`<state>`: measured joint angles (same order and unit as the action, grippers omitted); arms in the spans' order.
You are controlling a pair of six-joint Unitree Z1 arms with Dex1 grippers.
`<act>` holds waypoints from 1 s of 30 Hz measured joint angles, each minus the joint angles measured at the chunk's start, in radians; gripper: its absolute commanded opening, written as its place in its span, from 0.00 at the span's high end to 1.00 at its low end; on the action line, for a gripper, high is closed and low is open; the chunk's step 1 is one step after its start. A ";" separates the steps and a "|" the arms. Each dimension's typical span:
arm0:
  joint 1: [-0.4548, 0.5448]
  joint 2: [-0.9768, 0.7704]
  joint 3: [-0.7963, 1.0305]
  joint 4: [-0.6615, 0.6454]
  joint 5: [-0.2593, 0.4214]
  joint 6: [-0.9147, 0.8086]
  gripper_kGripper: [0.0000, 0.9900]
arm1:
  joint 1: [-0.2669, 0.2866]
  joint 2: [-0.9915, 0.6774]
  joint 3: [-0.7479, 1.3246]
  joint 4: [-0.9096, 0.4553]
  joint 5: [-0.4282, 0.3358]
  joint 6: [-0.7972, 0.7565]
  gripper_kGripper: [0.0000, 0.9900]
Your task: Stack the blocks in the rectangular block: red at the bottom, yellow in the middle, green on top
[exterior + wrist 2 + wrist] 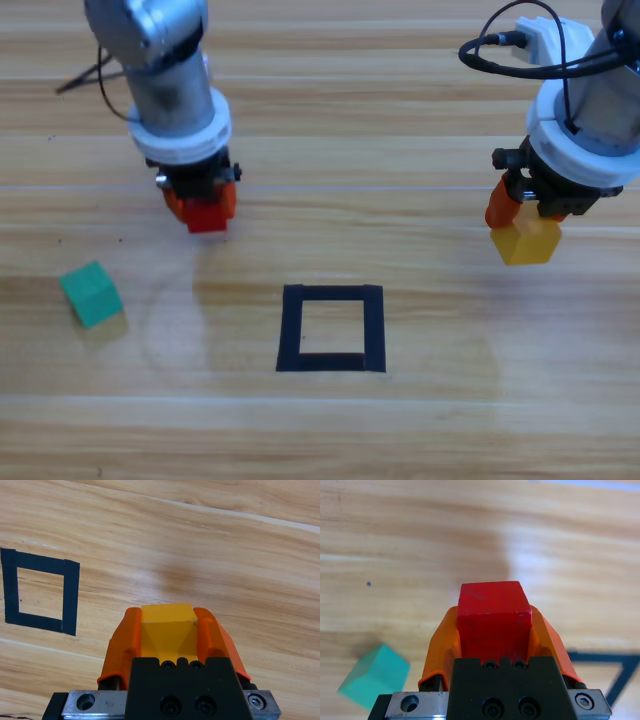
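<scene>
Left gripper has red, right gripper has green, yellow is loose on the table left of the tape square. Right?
Not quite: the colours are swapped. The right gripper holds the yellow cube, as the right wrist view shows; the green cube is the loose one, on the table left of the tape square in the high view. The left gripper does hold the red cube.

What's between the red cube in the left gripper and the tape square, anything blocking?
Nothing visible. The red cube sits in the left gripper, up-left of the empty tape square; bare table between. The green cube lies off to the left.
</scene>
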<state>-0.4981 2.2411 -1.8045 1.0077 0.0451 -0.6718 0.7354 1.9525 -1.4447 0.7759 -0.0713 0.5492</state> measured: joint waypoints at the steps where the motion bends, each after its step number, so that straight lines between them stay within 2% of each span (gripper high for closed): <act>1: -0.013 -0.024 0.000 0.014 0.000 0.020 0.94 | 0.000 0.000 0.001 0.000 0.000 0.000 0.66; 10: -0.227 -0.155 0.000 0.075 0.005 0.049 0.94 | 0.000 0.000 0.004 0.000 0.000 0.000 0.66; 17: -0.391 -0.150 0.000 0.076 0.083 -0.142 0.93 | 0.000 0.000 0.005 0.000 0.000 0.000 0.66; 27: -0.426 -0.073 -0.004 0.094 0.084 -0.340 0.93 | 0.000 0.006 0.005 0.000 0.000 0.000 0.66; 30: -0.426 -0.033 -0.021 0.099 0.068 -0.344 0.93 | 0.000 0.008 0.005 0.000 0.000 0.000 0.66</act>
<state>-0.9243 2.2084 -1.8258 1.1067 0.1132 -1.0163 0.7354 1.9602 -1.4400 0.7759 -0.0713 0.5492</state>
